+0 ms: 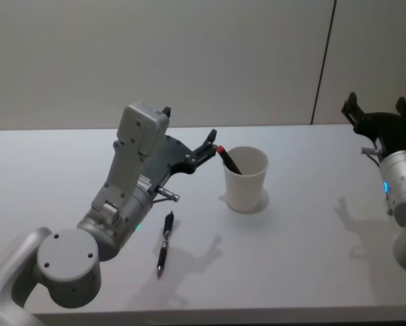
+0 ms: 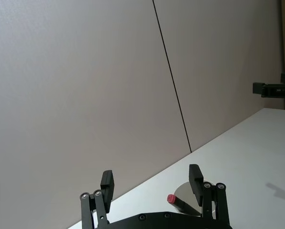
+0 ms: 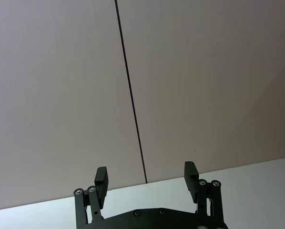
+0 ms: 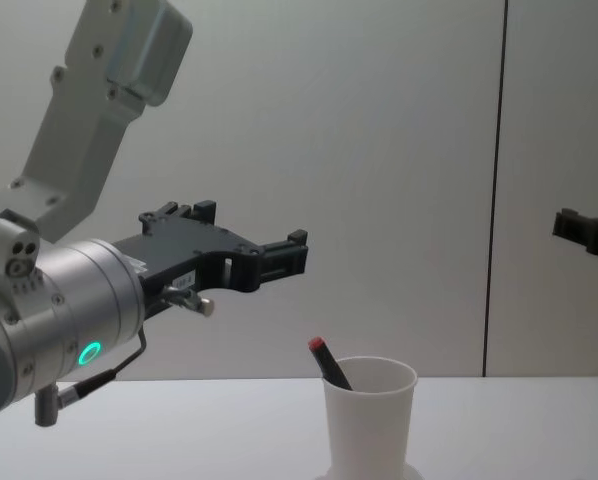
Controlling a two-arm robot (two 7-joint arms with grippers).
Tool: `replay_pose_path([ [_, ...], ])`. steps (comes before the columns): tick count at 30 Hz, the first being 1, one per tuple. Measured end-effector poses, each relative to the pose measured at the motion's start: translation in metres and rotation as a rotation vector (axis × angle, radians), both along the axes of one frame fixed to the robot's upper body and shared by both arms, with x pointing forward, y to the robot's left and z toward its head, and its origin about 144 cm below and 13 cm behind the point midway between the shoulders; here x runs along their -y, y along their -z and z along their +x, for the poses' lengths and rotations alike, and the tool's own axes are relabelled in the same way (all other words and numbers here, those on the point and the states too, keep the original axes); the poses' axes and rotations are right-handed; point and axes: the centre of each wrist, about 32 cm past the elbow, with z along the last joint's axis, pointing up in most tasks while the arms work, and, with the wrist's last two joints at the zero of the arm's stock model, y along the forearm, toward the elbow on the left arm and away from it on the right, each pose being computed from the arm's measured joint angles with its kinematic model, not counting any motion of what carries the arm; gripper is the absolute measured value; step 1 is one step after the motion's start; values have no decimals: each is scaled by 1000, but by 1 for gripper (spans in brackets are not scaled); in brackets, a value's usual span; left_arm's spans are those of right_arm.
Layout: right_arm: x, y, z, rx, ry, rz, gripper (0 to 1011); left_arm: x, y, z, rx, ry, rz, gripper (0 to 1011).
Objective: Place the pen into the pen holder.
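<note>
Shows the left gripper (image 1: 208,145) held up off the table (image 1: 311,258), above and just left of the white paper cup (image 1: 247,193) that serves as pen holder, fingers spread wide and gripping nothing. Shows a red-capped pen (image 1: 228,159) standing inside the cup, tilted, cap end up, leaning on the rim nearest that gripper. Slant probably owed to a cup far wider than the pen, with the rim as sole support. Places the spread fingers higher than the cap and apart from it, a stance judged to leave this pen resting free in the cup, not carried. Shows a 2nd pen (image 1: 165,243), dark-bodied, lying flat on the table in front of the left arm, well apart from the cup. Likely 1 more item for the holder. Shows the right gripper (image 1: 377,107) parked high at the table's right side, fingers wide, empty, clear of the work.
</note>
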Motion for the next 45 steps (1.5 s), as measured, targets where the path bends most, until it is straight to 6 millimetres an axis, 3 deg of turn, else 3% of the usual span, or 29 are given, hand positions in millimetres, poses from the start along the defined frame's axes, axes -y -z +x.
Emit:
replay_pose_path([
  [21, 2, 1, -2, -7, 13, 3, 1002, 0, -1, -8, -104, -70, -46, 1004],
  [45, 3, 1, -3, -9, 16, 4, 1002, -3, 10, -20, -459, -217, -190, 1004],
])
